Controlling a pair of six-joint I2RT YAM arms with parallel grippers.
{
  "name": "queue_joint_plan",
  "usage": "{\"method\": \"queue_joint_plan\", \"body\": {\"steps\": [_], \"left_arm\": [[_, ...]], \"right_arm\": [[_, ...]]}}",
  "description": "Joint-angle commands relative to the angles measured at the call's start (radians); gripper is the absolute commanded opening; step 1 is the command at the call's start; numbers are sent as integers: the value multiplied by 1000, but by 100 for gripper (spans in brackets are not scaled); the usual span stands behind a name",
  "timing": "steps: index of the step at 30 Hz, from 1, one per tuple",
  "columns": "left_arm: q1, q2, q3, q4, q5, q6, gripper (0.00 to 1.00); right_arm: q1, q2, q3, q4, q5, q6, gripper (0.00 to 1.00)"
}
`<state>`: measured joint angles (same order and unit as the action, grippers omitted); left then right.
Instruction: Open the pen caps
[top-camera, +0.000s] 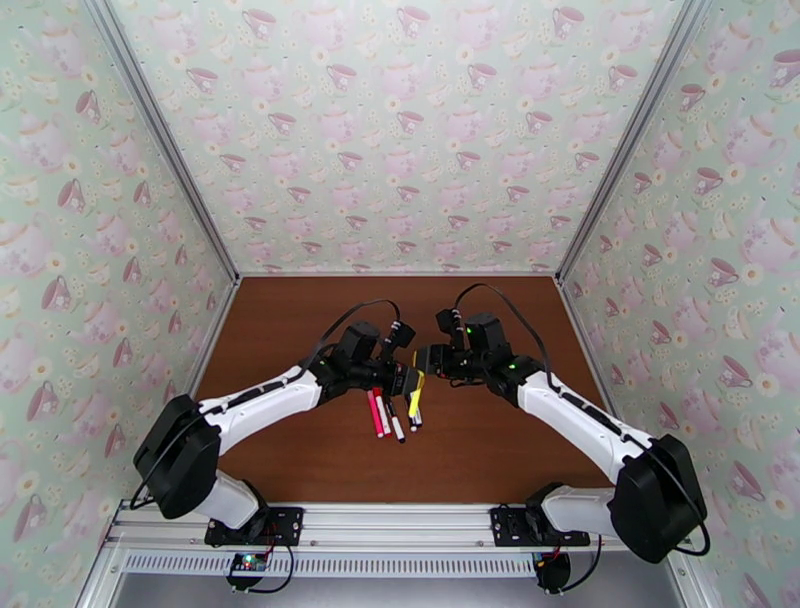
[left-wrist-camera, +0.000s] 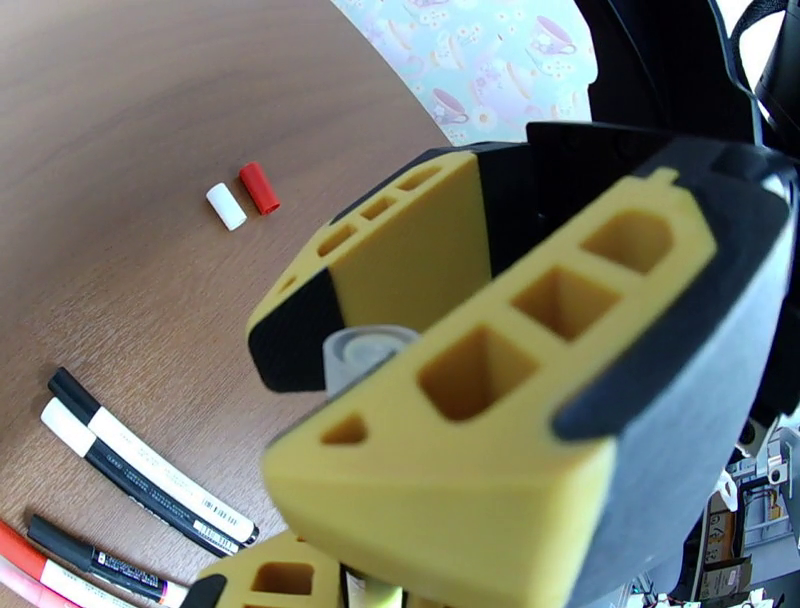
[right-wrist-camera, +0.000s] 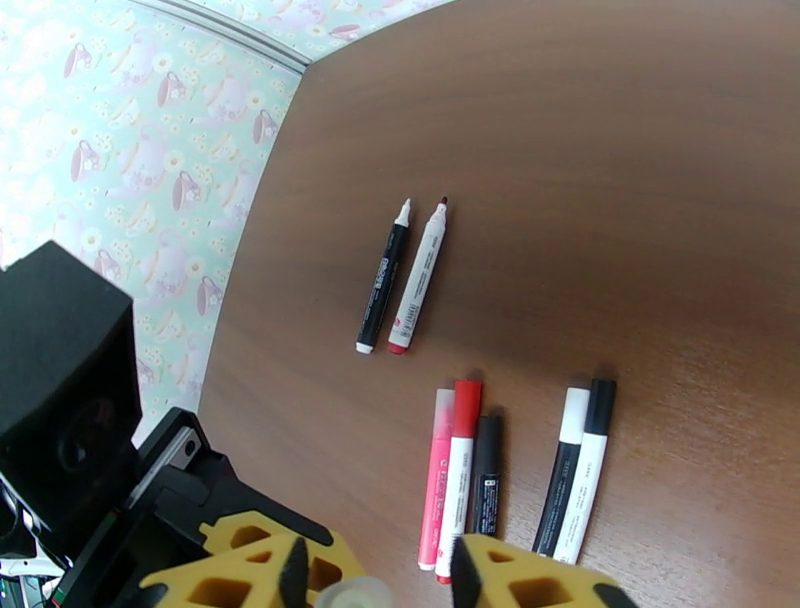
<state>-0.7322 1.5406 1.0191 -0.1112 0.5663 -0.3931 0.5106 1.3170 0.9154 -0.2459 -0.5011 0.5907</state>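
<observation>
left gripper (top-camera: 400, 381) clamps the yellow pen (top-camera: 414, 388) above mid-table, pen running roughly near-to-far, right gripper (right-wrist-camera: 375, 575) straddles its cap (right-wrist-camera: 355, 596) from the right side, can't tell if it's pinching yet

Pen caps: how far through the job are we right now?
Done: two uncapped pens lie apart from the rest, with a white cap and a red cap loose on the table. In hand: the left claw is shut on the yellow pen, and the right claw straddles its other end, jaws not yet clamped. Left: five capped pens.
</observation>
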Motion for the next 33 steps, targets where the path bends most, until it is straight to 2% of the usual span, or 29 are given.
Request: {"method": "queue_joint_plan", "body": {"steps": [1,10,18,21,23,29,33], "left_arm": [[-7,19,42,22,31,-3,16],[-15,27,54,21,36,-6,16],[-17,29,59,15,17,-5,17],[-17,26,48,18,5,-6,21],[-16,23,30,31,12,-8,28],[-18,3,-73,135,58,-46,39],[-24,1,-94,151,51,-47,40]], "right_arm": [[9,10,36,-15,18,-10,39],[12,31,44,-4,8,-8,33],[14,34,51,-4,11,-2,21],[14,25,51,-4,20,10,14],[13,16,52,-5,36,22,12],[13,12,62,1,64,81,9],[14,11,62,30,63,121,8]]}}
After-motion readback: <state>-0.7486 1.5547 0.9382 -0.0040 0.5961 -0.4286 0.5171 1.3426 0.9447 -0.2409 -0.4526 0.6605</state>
